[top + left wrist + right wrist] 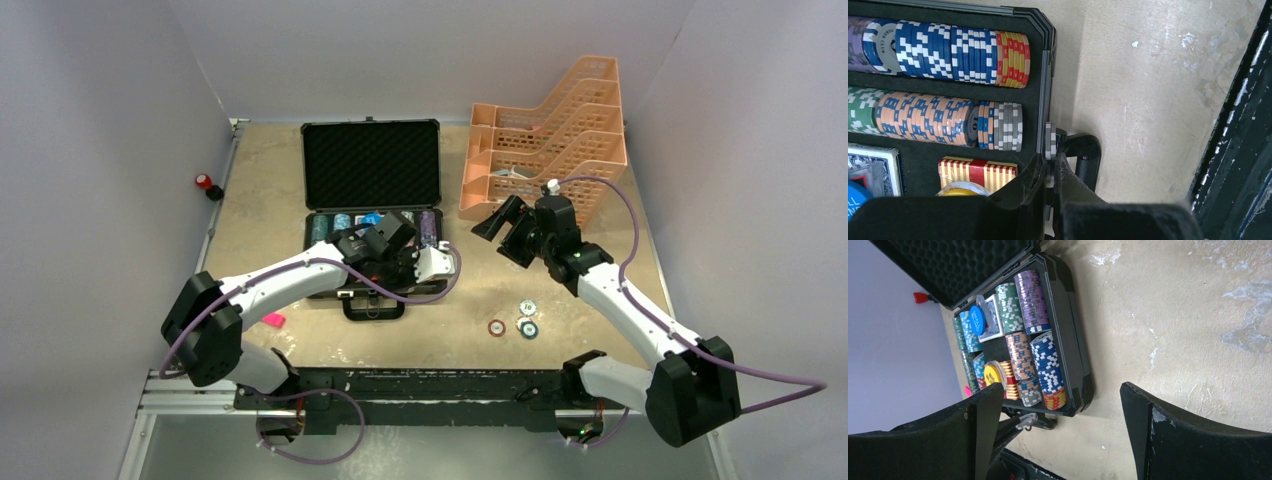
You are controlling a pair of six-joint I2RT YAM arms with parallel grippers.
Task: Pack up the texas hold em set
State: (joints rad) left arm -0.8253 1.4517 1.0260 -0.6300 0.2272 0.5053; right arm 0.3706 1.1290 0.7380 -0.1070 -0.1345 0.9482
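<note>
The black briefcase (370, 160) lies open at mid-table, its base filled with rows of multicoloured poker chips (948, 50), a red striped card deck (977, 172), a blue deck (873, 167), a yellow dealer button (992, 374) and a blue one (977, 320). My left gripper (1052, 162) is shut on a couple of grey chips (1050, 142), held on edge above the case's front rim (1045, 60) by the handle (1088, 150). My right gripper (1062, 390) is open and empty, raised right of the case (1068, 325). Four loose chips (520, 320) lie on the table.
The peach lattice tray rack (550, 150) stands at the back right, close behind the right gripper (497, 222). A pink marker (272, 320) lies near the left arm's base. A small red object (204, 182) sits off the table's left edge.
</note>
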